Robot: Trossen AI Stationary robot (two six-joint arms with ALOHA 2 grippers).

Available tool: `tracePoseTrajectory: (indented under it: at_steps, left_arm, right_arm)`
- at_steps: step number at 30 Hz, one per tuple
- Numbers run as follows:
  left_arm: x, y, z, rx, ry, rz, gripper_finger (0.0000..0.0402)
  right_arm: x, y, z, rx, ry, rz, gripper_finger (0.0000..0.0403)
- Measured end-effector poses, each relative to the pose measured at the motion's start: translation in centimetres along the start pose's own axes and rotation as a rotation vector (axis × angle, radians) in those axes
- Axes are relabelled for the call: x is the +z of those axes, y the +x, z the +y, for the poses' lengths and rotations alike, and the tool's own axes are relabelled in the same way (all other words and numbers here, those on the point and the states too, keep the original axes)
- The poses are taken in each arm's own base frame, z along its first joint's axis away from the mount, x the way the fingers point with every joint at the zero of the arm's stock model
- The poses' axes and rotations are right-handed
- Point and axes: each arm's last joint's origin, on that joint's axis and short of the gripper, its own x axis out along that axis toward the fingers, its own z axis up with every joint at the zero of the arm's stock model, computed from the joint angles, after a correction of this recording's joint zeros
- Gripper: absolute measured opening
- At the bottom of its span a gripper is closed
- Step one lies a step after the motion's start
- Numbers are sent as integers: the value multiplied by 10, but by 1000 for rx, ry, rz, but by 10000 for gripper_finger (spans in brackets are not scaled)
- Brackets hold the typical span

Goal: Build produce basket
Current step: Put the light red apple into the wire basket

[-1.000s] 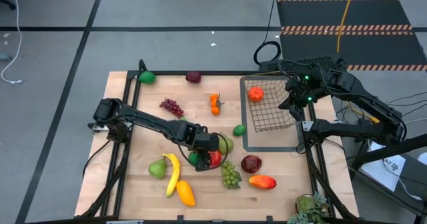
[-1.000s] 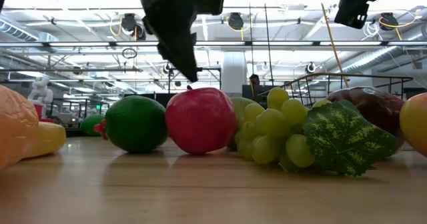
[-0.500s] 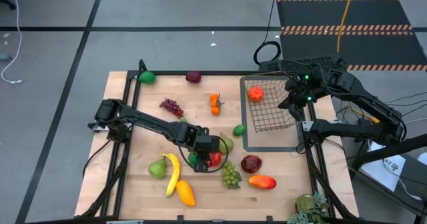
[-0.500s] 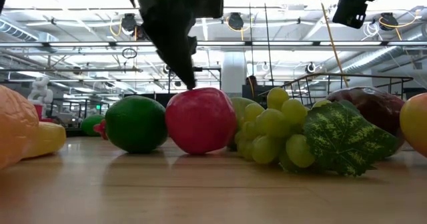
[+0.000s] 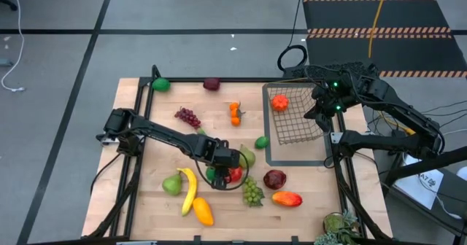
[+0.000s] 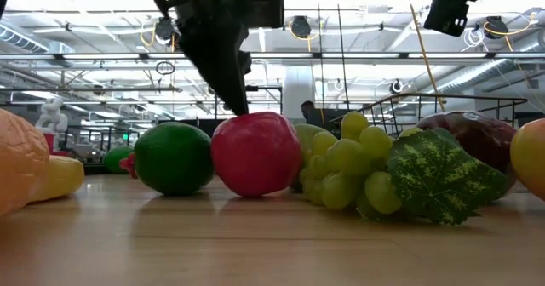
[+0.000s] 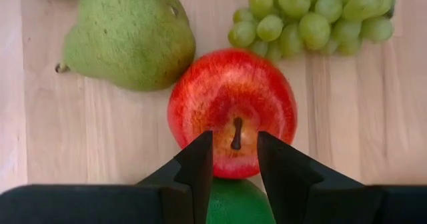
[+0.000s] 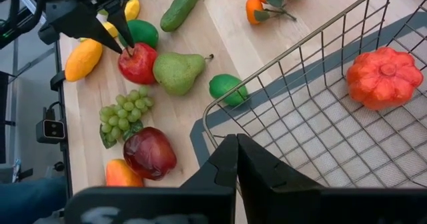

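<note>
Left wrist view: left gripper [image 7: 233, 159] straddles the stem of a red apple [image 7: 231, 104].

High view puts that apple [image 5: 234, 174] mid-table, stem up, touching a lime [image 5: 214, 175] and a green pear [image 5: 247, 157] whose long axis runs front to back on the wooden table [image 5: 146, 128]. One yellow banana [image 5: 190, 189] lies lengthwise toward the front edge; one glossy green grape bunch [image 5: 252, 192] sits beside the apple. The wire-mesh basket [image 5: 298, 118] holds one ribbed orange fruit [image 5: 279, 102]. The right gripper [image 8: 236, 159] hovers over the basket, fingers pressed together.
</note>
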Motion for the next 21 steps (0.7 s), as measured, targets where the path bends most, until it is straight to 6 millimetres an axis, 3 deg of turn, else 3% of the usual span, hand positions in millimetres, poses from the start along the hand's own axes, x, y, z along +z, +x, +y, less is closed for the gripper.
tracePoseTrajectory:
  at_steps: [21]
  left_arm:
    - [1, 5, 0, -13, -25, -52, 117]
  right_arm:
    - [2, 0, 0, -3, -10, -24, 0]
